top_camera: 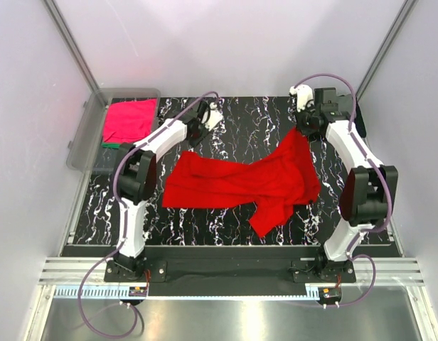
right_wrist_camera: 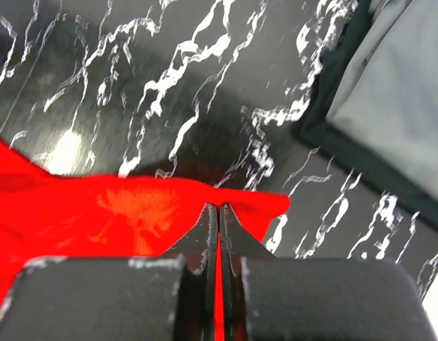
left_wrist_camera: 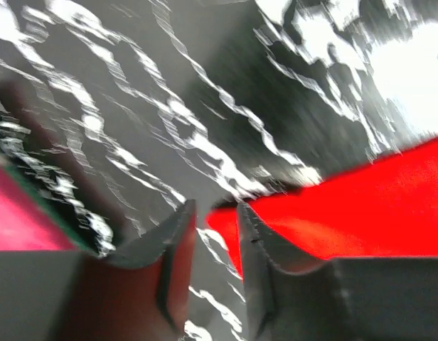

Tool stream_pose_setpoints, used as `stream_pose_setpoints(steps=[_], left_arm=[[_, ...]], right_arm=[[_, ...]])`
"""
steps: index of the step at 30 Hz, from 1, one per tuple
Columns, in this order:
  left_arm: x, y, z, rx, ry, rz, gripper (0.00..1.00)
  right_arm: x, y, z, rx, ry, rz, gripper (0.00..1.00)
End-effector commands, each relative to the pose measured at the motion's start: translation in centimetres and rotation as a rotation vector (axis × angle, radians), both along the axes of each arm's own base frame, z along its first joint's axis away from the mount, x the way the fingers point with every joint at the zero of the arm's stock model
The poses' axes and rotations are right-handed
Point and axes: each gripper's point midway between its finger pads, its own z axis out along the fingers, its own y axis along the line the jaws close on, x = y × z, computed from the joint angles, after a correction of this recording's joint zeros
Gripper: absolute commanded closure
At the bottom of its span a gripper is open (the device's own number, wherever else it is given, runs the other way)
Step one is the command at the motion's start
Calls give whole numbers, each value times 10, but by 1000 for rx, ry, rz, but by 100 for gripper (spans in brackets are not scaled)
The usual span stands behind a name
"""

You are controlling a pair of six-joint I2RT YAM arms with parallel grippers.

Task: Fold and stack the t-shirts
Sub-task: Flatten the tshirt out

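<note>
A bright red t-shirt [top_camera: 240,185] lies crumpled and stretched across the middle of the black marbled table. My right gripper [top_camera: 302,128] is shut on its far right corner; in the right wrist view the red cloth [right_wrist_camera: 98,213] is pinched between the closed jaws [right_wrist_camera: 218,207]. My left gripper [top_camera: 195,135] hovers by the shirt's far left end. Its jaws [left_wrist_camera: 213,206] stand apart and empty, with the red edge [left_wrist_camera: 361,206] just to their right. A folded magenta-pink shirt [top_camera: 129,119] lies on a green one [top_camera: 112,144] at the far left.
A clear plastic bin [top_camera: 82,138] holds the pink and green shirts at the table's far left edge. A grey shirt [right_wrist_camera: 397,78] on a black one [right_wrist_camera: 347,153] lies at the far right, mostly hidden behind my right arm in the top view. Walls enclose the table.
</note>
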Motion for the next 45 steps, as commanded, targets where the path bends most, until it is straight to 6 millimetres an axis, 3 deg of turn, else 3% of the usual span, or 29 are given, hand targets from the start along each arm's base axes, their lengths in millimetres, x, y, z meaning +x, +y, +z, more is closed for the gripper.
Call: stream_pose_setpoints(steps=[1, 4, 7, 11, 15, 19, 24, 29, 33, 45], left_arm=[[30, -6, 106, -100, -258, 61, 61], [-12, 7, 90, -115, -177, 61, 57], [-56, 17, 66, -141, -58, 28, 69], [-96, 23, 33, -131, 133, 1, 72], [-99, 27, 12, -124, 222, -5, 72], [-100, 32, -22, -97, 337, 9, 75], [-96, 41, -43, -90, 388, 52, 67], [-92, 41, -46, -95, 391, 64, 66], [-96, 39, -48, -106, 407, 63, 73], [-109, 27, -30, -158, 415, 57, 71]], right_arm=[[35, 1, 76, 28, -226, -8, 100], [28, 5, 76, 41, -219, 9, 100], [15, 9, 64, 73, -181, 19, 100], [3, 13, 52, 95, -141, 28, 100], [0, 12, 48, 84, -126, 34, 100], [1, 14, 44, 86, -114, 40, 100], [0, 13, 43, 87, -111, 40, 100], [-4, 12, 36, 73, -98, 43, 100], [-4, 12, 32, 76, -89, 40, 100], [-5, 15, 23, 85, -71, 53, 100]])
